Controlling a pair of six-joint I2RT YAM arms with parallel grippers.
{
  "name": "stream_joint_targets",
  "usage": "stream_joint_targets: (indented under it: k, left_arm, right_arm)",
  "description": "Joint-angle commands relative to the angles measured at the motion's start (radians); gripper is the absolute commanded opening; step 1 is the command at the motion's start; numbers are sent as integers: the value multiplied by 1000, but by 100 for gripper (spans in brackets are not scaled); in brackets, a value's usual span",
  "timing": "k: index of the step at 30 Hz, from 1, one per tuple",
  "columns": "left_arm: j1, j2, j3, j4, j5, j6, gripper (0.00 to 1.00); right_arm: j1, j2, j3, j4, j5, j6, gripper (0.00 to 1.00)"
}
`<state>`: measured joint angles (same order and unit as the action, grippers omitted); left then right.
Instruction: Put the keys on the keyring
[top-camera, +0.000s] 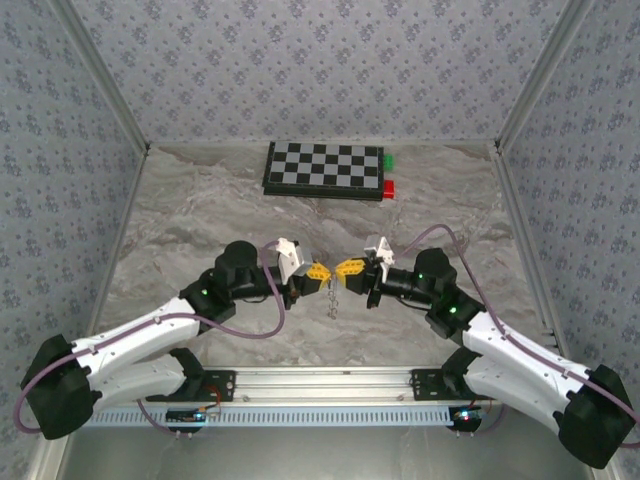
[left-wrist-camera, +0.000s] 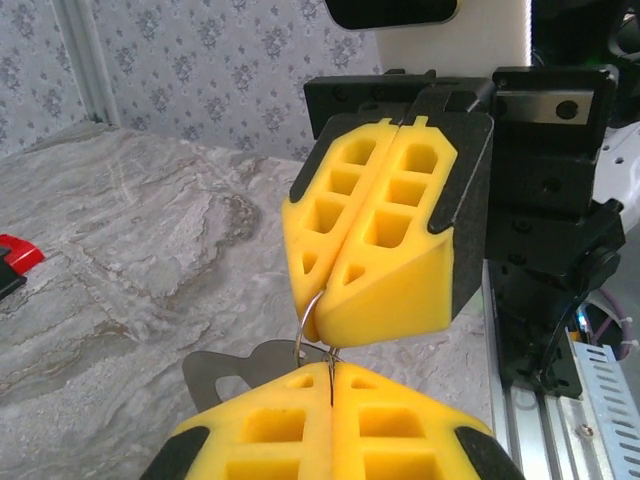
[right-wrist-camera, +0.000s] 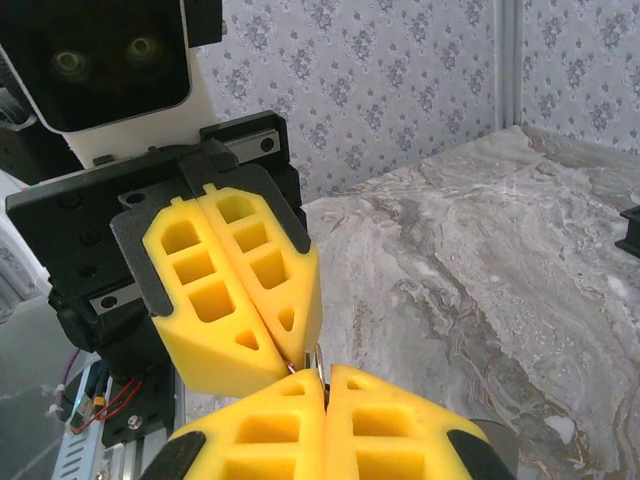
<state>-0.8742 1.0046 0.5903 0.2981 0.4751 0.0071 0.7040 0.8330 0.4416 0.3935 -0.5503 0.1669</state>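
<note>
Left gripper and right gripper, both clamped shut, meet tip to tip above the table on the keyring wire, the key not discernible; threading probably wants small, steady, aligned moves.

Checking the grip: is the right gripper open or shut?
Shut: on the right gripper, yellow fingers meet with no gap, pinching the thin keyring.

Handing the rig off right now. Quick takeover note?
Left end effector: shut on the keyring wire at its tips.
Right end effector: shut on the same loop, tip to tip with the left.
Key: maybe the small thing hanging under the tips; too small to tell.
Done: keyring held off the table.
Left: confirm key is threaded; if not, thread it.
</note>
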Motion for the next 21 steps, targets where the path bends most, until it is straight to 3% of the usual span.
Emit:
stream_joint_targets:
  k: [1, 21]
  left_arm:
    - [-17, -5, 33, -7, -11, 36, 0]
    - [-32, 36, 46, -22, -28, 50, 1]
  right_arm:
    - [-25, -6, 9, 49, 30, 38, 0]
    - [-58, -18, -14, 91, 42, 72, 0]
